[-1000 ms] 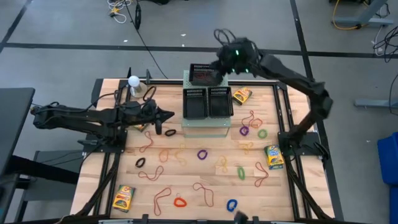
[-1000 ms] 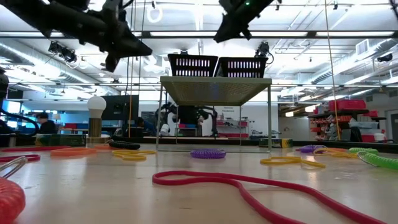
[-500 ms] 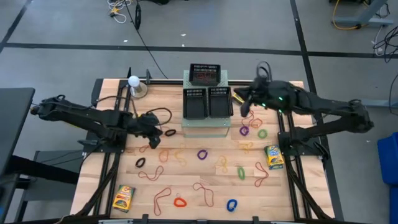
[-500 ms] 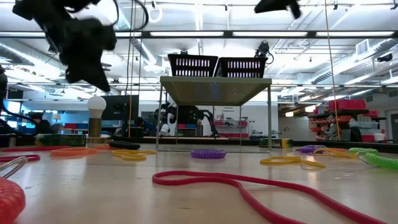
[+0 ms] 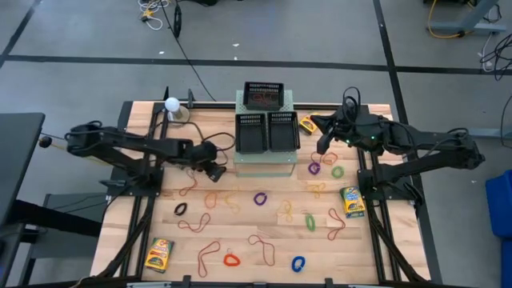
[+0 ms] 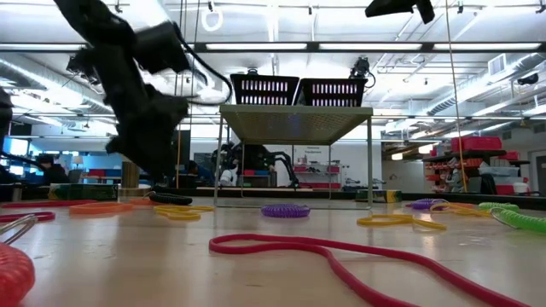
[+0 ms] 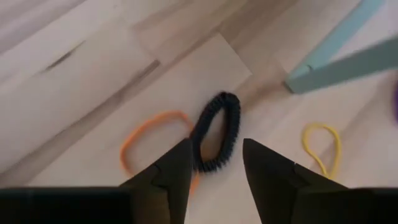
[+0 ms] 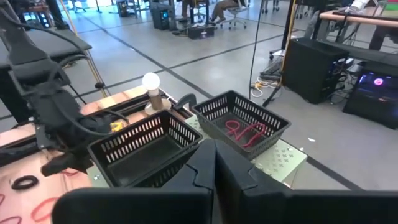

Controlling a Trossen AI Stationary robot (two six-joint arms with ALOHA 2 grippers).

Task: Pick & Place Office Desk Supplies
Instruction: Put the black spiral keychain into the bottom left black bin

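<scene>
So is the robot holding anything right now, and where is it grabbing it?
Nothing is held. The left gripper is open, right above a black loop on the table. The right gripper is shut and empty, near the mesh trays.

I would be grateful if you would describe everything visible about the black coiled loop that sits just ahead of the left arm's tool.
The small black coiled loop looks like a ribbed, springy plastic band pulled into a narrow oval. It lies flat on the pale wooden table, unheld, just beyond the open left tool. A thin orange rubber band lies beside it, its edge meeting or slipping under the loop. A yellow rubber band lies apart from it.
</scene>
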